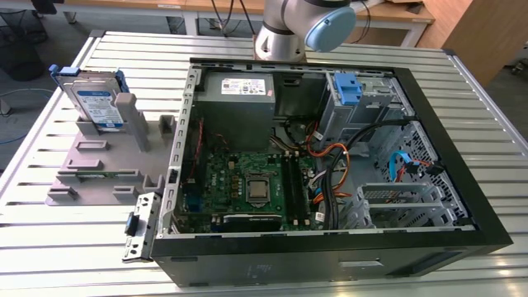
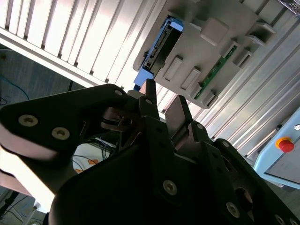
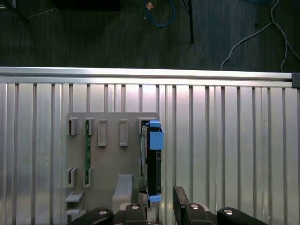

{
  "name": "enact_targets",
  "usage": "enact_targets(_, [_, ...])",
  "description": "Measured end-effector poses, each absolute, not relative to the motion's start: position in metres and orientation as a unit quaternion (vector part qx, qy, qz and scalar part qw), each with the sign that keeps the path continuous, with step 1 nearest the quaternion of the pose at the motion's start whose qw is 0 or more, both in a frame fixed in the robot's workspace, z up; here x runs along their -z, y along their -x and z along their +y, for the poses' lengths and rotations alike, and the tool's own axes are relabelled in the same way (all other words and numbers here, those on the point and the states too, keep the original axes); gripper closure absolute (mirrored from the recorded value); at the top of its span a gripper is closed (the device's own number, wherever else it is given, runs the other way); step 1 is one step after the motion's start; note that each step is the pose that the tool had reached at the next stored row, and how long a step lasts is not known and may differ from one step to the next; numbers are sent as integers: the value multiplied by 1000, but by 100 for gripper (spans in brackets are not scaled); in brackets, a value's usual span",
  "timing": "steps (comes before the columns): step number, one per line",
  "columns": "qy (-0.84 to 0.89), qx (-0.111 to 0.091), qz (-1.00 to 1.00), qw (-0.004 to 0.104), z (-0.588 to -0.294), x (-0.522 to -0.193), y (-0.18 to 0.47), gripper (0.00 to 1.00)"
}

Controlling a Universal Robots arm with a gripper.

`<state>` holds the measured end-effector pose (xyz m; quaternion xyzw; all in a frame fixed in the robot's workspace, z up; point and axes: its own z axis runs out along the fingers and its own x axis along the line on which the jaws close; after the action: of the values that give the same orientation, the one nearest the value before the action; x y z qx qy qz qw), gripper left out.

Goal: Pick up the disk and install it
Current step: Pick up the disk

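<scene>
Your hand [image 3: 161,194] is open and empty, clear of the disk [image 3: 153,159], which stands on edge in the grey fixture [image 1: 99,161] on the desk [image 1: 74,247], at the exterior view's left. Risk: a finger may strike the adjacent post [image 1: 128,117], tilting the disk in its slot.

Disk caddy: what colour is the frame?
Bright blue caddy framing the silver disk; clearest in the exterior view.
</scene>
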<state>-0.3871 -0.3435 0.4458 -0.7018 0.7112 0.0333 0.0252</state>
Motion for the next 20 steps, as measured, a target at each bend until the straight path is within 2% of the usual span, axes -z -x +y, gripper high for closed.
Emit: enact_targets(20, [702,-33,711,25,-343,-433,387,65])
